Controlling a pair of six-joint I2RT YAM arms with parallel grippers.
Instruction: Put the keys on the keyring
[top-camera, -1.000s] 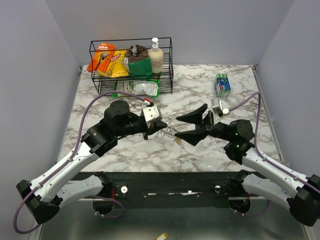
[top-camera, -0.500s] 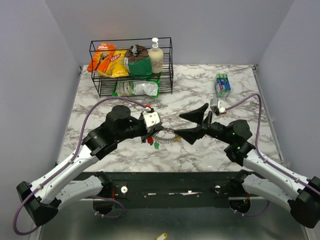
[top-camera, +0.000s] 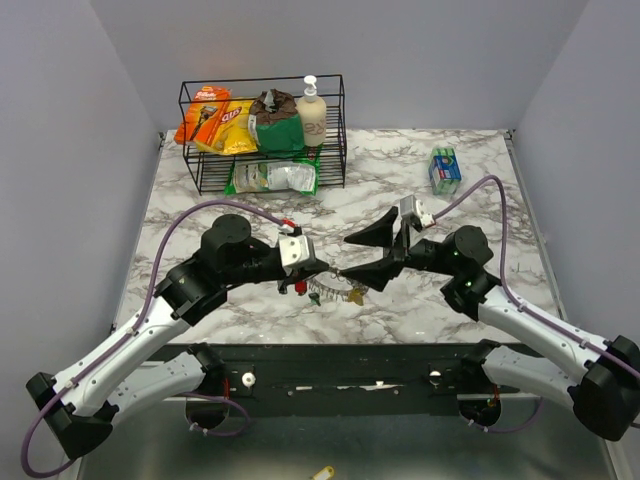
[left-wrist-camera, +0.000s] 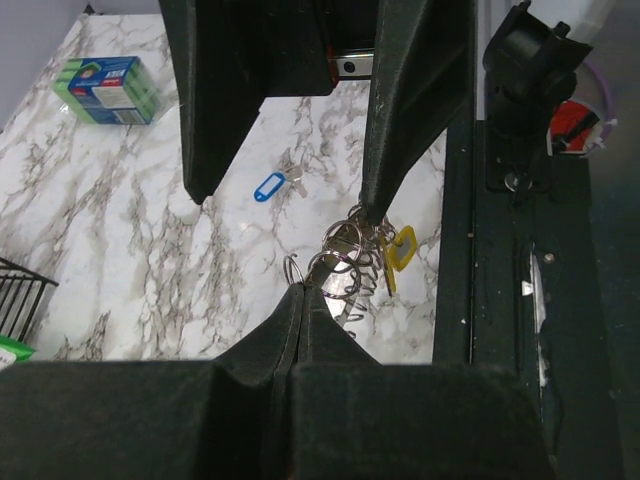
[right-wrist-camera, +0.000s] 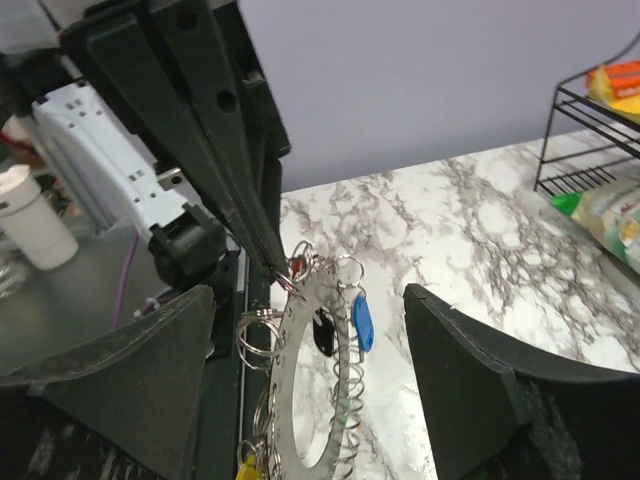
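My left gripper (top-camera: 305, 272) is shut on the edge of the keyring (top-camera: 338, 283), a wide flat silvery ring carrying several small rings, and holds it above the marble. Red (top-camera: 300, 287), green (top-camera: 315, 297) and yellow (top-camera: 355, 295) keys hang from it. In the left wrist view the shut jaws (left-wrist-camera: 303, 288) pinch the keyring (left-wrist-camera: 345, 262) beside the yellow tag (left-wrist-camera: 400, 250). A blue-tagged key (left-wrist-camera: 270, 187) lies on the table beyond. My right gripper (top-camera: 345, 256) is open, its fingers either side of the keyring (right-wrist-camera: 290, 390). The blue tag (right-wrist-camera: 361, 322) shows there.
A black wire rack (top-camera: 262, 135) with snack bags and a bottle stands at the back left. A blue-green box (top-camera: 444, 170) lies at the back right and also shows in the left wrist view (left-wrist-camera: 108, 88). The black table edge (top-camera: 340, 355) runs just below the grippers.
My left gripper has carried the keyring toward the near edge, and the hanging keys have come into sight. My right gripper has moved left, still open, to flank the ring.
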